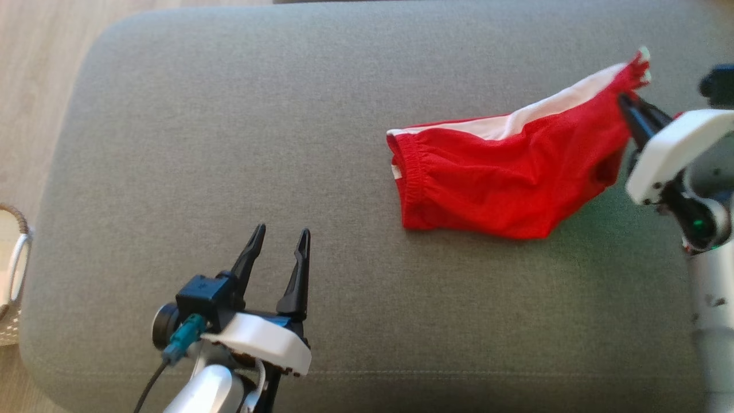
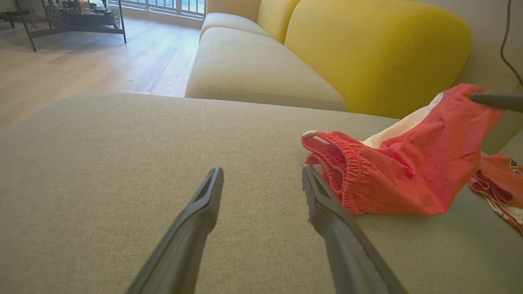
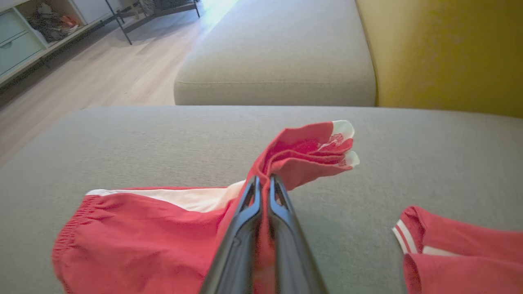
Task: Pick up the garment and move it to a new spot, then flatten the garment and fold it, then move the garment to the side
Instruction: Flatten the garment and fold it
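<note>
Two garments (image 3: 143, 232) (image 3: 461, 257), two tools (image 1: 282, 231) (image 1: 628, 106)

— What's around you?
— Before me, a wide grey cushion (image 1: 229, 143), pale wooden floor (image 2: 81, 65) beyond it.
— And farther off?
— A beige sofa seat (image 3: 278, 53), a yellow backrest (image 2: 380, 49), daylight on the boards.

The garment (image 1: 504, 183) is coloured red with a white side band, the ottoman (image 1: 229, 143) is upholstered plain grey, the backrest (image 2: 376, 49) yellow.

The right gripper (image 3: 264, 179) hides a fold of the garment (image 3: 143, 232). Edges cut off a second red cloth (image 3: 461, 253) — and a wicker basket (image 1: 7, 321).
</note>
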Tool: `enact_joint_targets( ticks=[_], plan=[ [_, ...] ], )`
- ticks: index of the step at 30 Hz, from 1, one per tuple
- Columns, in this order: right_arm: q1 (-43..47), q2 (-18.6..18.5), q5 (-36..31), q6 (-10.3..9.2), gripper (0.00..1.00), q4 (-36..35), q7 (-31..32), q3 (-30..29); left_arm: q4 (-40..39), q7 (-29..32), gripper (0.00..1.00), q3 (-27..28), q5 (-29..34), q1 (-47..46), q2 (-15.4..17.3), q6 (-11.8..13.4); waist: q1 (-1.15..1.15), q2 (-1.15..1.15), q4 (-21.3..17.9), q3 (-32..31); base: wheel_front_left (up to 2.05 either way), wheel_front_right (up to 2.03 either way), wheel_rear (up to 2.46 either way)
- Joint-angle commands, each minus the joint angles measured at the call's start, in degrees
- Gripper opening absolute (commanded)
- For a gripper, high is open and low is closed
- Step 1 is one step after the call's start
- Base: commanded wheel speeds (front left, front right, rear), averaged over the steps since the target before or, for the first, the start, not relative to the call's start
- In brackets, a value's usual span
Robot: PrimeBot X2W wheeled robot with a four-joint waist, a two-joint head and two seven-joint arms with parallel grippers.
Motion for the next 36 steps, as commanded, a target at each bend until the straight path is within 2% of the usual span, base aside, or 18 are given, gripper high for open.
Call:
enact_joint_targets(
  ticks=[1,9,14,20,28,29,30,31,36],
  plan=[
    [-0.07,0.54,0.41,-0.02,0.00,-5.37,1.35,2.26,-1.24,-0.52,1.00,2.16,0.04,-0.89,0.97,0.45,0.00,0.00,0.69,-0.84,0.00,0.00,0.00],
    [2.57,4.01,1.40,-0.02,0.00,-14.36,5.80,8.21,-1.04,-0.59,1.00,1.86,0.30,-0.34,0.66,0.45,0.00,0.00,1.90,-1.91,0.00,0.00,0.00],
    [4.14,7.01,2.93,-0.02,0.00,-15.91,6.98,12.22,-1.67,-0.60,1.00,1.43,0.52,-0.56,0.64,0.16,0.00,0.00,2.55,-1.98,0.00,0.00,0.00],
    [4.21,9.91,3.99,-0.02,0.00,-10.65,5.05,15.28,-2.99,-0.49,1.00,0.55,0.21,-1.05,0.07,-0.47,0.00,0.00,3.28,-1.77,0.00,0.00,0.00],
    [2.57,10.43,9.41,-0.02,0.00,-1.20,-0.37,22.11,-3.29,-0.38,1.00,-0.20,-0.05,-1.45,-0.24,-0.87,0.00,0.00,4.71,-1.76,0.00,0.00,0.00],
    [2.47,10.43,9.98,-0.02,0.24,-0.51,-0.61,22.89,-3.17,-0.38,1.00,-0.21,-0.16,-1.28,-0.23,-0.84,0.00,0.00,4.78,-1.87,0.00,0.00,0.00],
    [2.42,10.44,10.40,-0.02,0.70,0.34,-1.08,23.87,-3.01,-0.38,1.00,-0.27,-0.38,-0.98,-0.27,-0.81,0.00,0.00,4.90,-2.15,0.00,0.00,0.00],
    [2.56,10.44,10.38,-0.02,1.00,0.57,-1.15,24.05,-2.90,-0.38,1.00,-0.33,-0.48,-0.84,-0.29,-0.81,0.00,0.00,4.96,-2.40,0.00,0.00,0.00],
    [5.15,10.44,9.77,-0.02,1.00,-3.20,-3.25,20.78,-2.65,-0.22,1.00,-0.67,-0.89,-0.03,-0.33,-0.65,0.00,0.00,5.14,-4.04,0.00,0.00,0.00]
  ],
)
